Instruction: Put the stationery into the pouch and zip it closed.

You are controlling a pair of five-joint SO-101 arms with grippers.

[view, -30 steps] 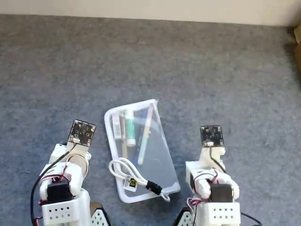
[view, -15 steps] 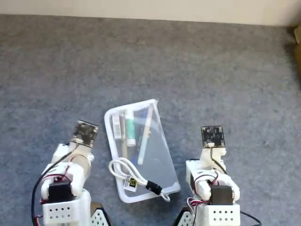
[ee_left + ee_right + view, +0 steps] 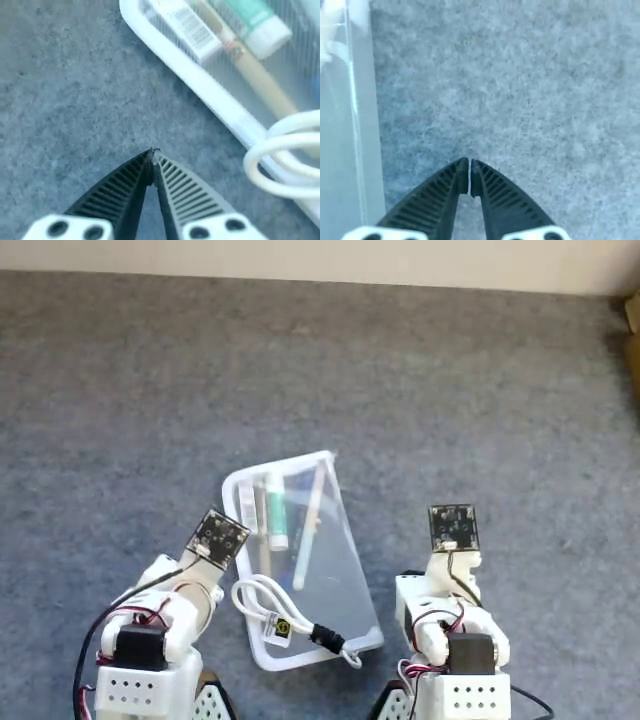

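The pouch [image 3: 330, 590] lies on your surface [image 3: 450, 380] between the arms, stationery [image 3: 277, 515] inside. Your left claw [image 3: 152, 155] is pressed together beside its white edge, your right claw [image 3: 469, 165] likewise beside its clear side.

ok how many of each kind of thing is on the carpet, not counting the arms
clear pouch: 1
white cable: 1
pencil: 1
white pen: 1
teal and white tube: 1
labelled white block: 1
total: at least 6

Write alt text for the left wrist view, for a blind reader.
The shut left gripper hangs over grey carpet beside a clear pouch with a white rim. Inside lie a pencil, a green tube and a white stick; a white cord loops across it.
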